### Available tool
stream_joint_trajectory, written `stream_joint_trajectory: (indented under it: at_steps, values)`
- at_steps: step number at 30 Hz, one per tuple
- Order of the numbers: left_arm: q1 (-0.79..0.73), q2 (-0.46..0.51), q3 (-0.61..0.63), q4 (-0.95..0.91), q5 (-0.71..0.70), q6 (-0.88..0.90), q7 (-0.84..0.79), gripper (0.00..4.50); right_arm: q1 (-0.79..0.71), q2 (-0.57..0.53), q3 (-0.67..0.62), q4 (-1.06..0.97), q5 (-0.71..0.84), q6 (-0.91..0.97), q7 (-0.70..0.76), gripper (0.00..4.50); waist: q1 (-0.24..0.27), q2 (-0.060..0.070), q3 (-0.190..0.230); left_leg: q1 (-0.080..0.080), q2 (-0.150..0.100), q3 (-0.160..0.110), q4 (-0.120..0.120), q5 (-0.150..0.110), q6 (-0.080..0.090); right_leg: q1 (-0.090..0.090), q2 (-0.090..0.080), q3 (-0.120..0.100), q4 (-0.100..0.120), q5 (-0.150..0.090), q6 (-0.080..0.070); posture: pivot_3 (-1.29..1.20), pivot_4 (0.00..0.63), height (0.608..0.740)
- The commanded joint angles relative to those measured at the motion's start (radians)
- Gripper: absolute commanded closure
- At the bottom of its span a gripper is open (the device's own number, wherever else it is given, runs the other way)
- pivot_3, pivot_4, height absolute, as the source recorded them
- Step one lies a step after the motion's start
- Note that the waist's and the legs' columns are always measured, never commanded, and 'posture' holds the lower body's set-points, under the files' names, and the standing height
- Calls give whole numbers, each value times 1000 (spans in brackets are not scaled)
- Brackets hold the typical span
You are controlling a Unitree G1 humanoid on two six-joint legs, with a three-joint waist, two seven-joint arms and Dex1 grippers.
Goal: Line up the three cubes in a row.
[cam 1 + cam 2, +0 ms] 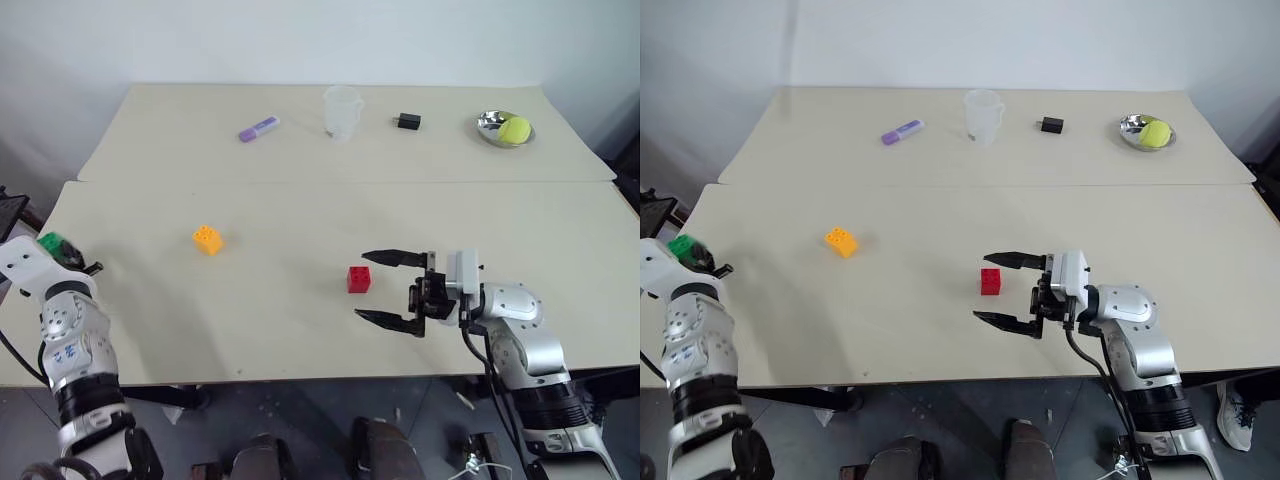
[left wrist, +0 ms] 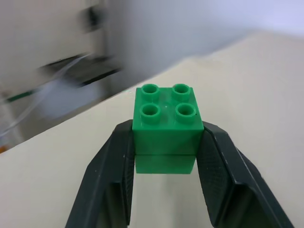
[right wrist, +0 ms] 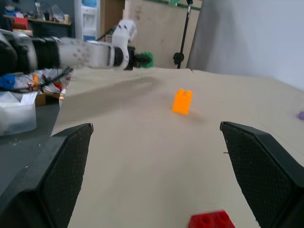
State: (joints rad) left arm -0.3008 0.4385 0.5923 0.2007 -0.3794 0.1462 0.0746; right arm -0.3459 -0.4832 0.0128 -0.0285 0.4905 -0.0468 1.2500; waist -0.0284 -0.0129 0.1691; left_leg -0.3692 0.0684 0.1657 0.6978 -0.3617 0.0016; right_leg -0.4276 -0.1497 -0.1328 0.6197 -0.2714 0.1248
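Left wrist view shows your left gripper (image 2: 166,166) clamped on the green cube (image 2: 166,124) at the table's (image 1: 300,340) left edge. Your right gripper (image 1: 378,288) stands wide, jaws above the red cube (image 1: 359,279) near the front edge. Farther in, the orange-yellow cube (image 1: 207,239) sits left of centre.

Lying open: bare table (image 1: 300,320) between orange-yellow cube (image 1: 207,240) and red cube (image 1: 359,279); red cube sitting below spread right gripper (image 1: 388,289) fingers.
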Motion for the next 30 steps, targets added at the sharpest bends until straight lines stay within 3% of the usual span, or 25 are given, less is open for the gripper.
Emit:
stream_joint_trajectory:
  at_steps: [1, 3, 6, 7, 10, 14, 19, 30]
  values:
    - [154, 72, 33, -263, -234, 31, -375, 3030, -2, -59, -81, 21, -1, -41, -3, 0, -2, 0, 0, 0, 0, 0, 0, 0, 0, -1, 0, 0, 0, 0, 0, 0, 150, 740]
    - [232, 139, 23, -383, -409, 111, -638, 3030, 6, -99, -120, 46, -1, -52, -2, 0, -1, -1, 1, 0, 2, 1, 0, 0, -1, -1, 1, 0, 0, 0, -1, 0, 150, 740]
    - [255, 265, -98, -434, -451, 217, -863, 3030, 17, -148, -162, 86, -5, -69, 9, 0, 16, 1, 2, 0, 2, 1, 2, 0, -1, 0, 1, 0, 0, -1, -2, 0, 150, 740]
    - [247, 290, -131, -430, -442, 230, -900, 3030, 16, -156, -166, 96, -6, -73, 11, 0, 23, 3, 2, 0, 1, 1, 2, 0, -1, 0, 1, 1, -1, -1, -2, 0, 150, 740]
    - [120, 360, -457, -300, -173, 74, -1153, 3030, 39, -181, -186, 108, -8, -82, 15, 0, 37, 10, 2, 1, -1, 4, 1, 1, 0, 1, 0, 3, -2, -2, -3, 0, 150, 740]
    - [-77, 272, -652, -32, 16, -89, -1233, 3030, 72, -176, -179, 63, -3, -72, -3, 0, 26, 11, 1, 0, -1, 5, 0, 2, 0, 0, 1, 3, -3, -2, -3, 0, 150, 740]
    - [-345, 101, -719, 334, 129, -237, -1234, 3030, 149, -162, -166, -46, 10, -33, -44, 0, 26, 8, 3, -1, -1, 5, 0, 2, 0, -2, 2, 2, -3, -1, -2, 0, 150, 740]
    - [-494, 14, -743, 591, 202, -374, -1388, 3030, 220, -157, -159, -131, 20, 6, -94, 0, 25, 7, 3, -2, -1, 5, 1, 1, 2, 0, 1, 3, -7, 0, 0, 0, 150, 740]
